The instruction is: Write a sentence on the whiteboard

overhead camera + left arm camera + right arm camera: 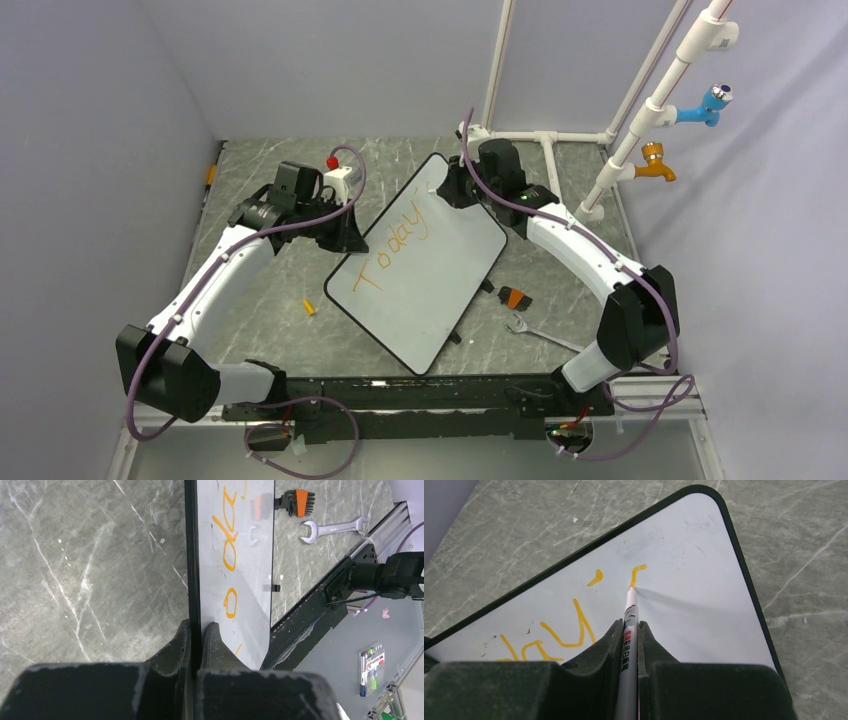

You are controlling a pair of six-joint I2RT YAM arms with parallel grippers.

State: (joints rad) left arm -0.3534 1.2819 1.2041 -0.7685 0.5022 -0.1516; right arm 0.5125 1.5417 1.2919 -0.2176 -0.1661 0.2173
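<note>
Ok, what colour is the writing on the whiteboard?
Orange; the writing shows best in the right wrist view, at the marker tip.

Robot lab test cell: plain grey walls (90, 150), marble-look tabletop (260, 300), white pipework (640, 130), wrench (540, 333).

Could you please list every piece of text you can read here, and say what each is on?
"Today'" plus a begun stroke: orange sentence on the whiteboard.
Print on the marker barrel: too blurred to read.
Label on the packet past the table edge: too small to read.

Wrench (545, 335) near orange hex-key set (515, 297), on grey marble table (262, 322).
</note>
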